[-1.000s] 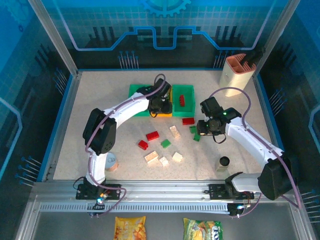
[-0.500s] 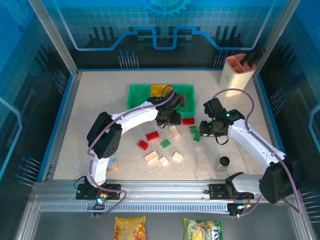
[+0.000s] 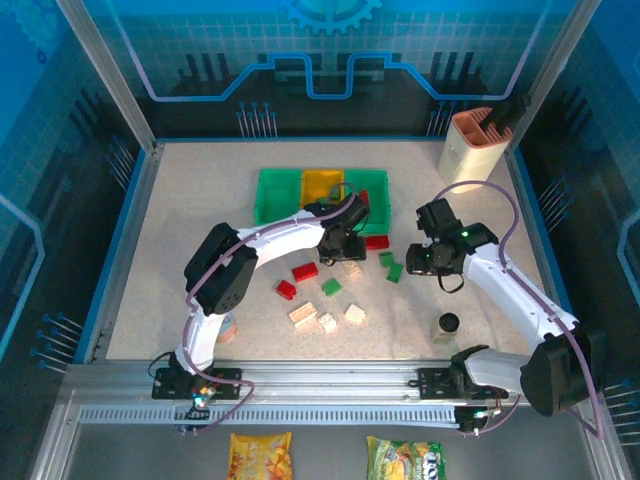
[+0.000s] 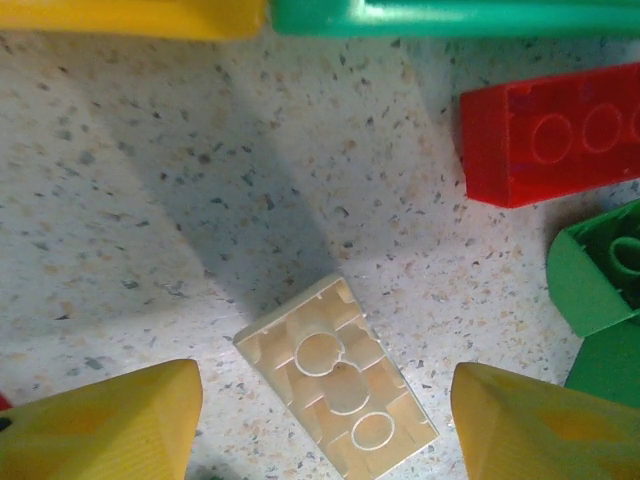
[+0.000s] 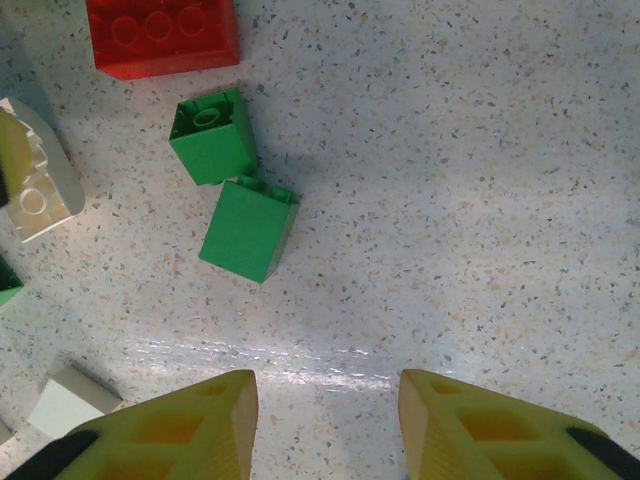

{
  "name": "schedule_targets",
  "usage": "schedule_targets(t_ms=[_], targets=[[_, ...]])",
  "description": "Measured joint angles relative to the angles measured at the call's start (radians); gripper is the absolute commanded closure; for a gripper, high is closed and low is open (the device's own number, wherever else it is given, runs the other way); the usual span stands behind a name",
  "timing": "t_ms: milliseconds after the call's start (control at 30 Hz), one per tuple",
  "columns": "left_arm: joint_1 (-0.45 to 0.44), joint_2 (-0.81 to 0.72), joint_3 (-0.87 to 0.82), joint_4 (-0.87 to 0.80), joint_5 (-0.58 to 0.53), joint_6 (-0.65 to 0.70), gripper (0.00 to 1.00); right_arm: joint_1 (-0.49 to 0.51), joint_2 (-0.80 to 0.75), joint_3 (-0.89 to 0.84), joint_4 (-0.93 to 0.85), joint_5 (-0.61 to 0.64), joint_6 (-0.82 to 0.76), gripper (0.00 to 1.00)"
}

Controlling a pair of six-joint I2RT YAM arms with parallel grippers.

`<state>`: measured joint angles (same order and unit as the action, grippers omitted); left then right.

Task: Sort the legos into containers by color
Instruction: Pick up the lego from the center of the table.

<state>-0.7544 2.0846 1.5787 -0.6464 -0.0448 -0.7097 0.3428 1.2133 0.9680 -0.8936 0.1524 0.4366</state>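
Observation:
An upside-down cream lego (image 4: 335,375) lies on the table between the yellow fingers of my open left gripper (image 4: 325,425), untouched. From above, the left gripper (image 3: 342,256) hovers over that cream lego (image 3: 351,266), just in front of the containers: a green bin (image 3: 272,197), a yellow bin (image 3: 322,182) and a second green bin (image 3: 381,203) with a red brick inside. My right gripper (image 5: 325,425) is open and empty above bare table. Two green legos (image 5: 248,228) and a red lego (image 5: 165,35) lie ahead of it.
Loose red (image 3: 305,271), green (image 3: 331,287) and cream (image 3: 303,314) bricks are scattered mid-table. A clear jar with a black lid (image 3: 448,323) stands near the right arm. A beige-and-salmon holder (image 3: 468,140) is at the back right. A tin can (image 3: 226,326) sits by the left arm's base.
My left arm came back from over the bins to the table above the cream lego, and its jaws opened wider. The right gripper drifted slightly right.

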Motion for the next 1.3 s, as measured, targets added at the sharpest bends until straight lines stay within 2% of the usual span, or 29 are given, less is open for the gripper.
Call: schedule_targets(t_ms=[667, 1300], targets=[[-0.022, 0.131, 0.144, -0.040, 0.016, 0.037, 0.38, -0.024, -0.021, 0.000, -0.015, -0.003, -0.011, 0.57], [-0.052, 0.181, 0.220, -0.154, -0.023, 0.134, 0.56, -0.030, -0.024, -0.004, -0.023, -0.003, -0.012, 0.57]])
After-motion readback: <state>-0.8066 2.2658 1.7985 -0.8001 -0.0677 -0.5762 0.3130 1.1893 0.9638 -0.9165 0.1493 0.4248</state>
